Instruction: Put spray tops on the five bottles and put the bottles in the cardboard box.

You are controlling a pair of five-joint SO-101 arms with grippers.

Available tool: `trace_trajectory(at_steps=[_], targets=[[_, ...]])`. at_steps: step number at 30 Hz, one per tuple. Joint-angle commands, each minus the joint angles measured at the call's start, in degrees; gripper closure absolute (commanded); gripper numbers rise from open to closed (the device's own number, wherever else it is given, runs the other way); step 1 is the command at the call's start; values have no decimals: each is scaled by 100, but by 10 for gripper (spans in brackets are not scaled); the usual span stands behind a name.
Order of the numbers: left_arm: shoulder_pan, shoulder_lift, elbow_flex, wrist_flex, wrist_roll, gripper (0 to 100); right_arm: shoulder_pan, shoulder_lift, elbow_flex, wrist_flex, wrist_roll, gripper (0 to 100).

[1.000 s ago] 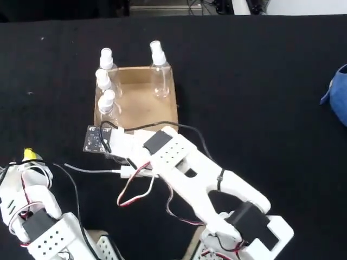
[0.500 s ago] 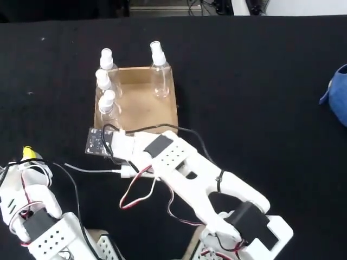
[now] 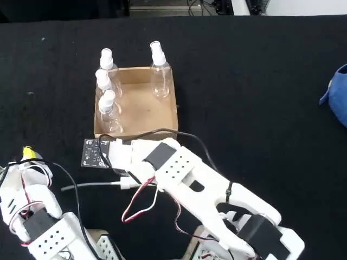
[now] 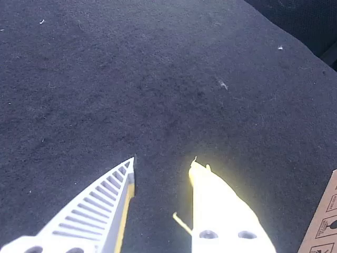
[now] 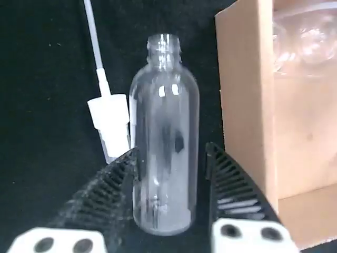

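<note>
Clear plastic, the uncapped bottle (image 5: 164, 105) lies on the surface just beside the cardboard box (image 5: 245, 79), straight ahead of the right claw (image 5: 171, 150). Its long axis runs along the reach, neck pointing away. The jaws stand apart, straddling its body. A loose spray top (image 5: 109, 126) lies alongside.

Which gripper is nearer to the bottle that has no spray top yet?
Right. The right gripper has the uncapped bottle between its open fingers, beside the cardboard box. The left gripper hangs over bare black cloth, well away from the bottle.
</note>
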Motion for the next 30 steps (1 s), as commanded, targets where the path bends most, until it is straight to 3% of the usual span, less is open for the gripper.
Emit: trace_trajectory(at_steps=[1, 5, 15, 24, 30], targets=[[-40, -62, -224, -132, 44, 970, -35, -224, -92, 53, -114, 766], [-40, -62, -224, -123, 44, 970, -44, 163, -277, 88, -229, 665], [-40, -62, -224, -123, 44, 970, -62, 1095, -593, 62, -264, 664], [-40, -62, -224, -123, 44, 970, 149, 1209, -593, 105, -220, 932], [-40, -62, -224, -114, 44, 970, 642, 171, -593, 765, -229, 960]])
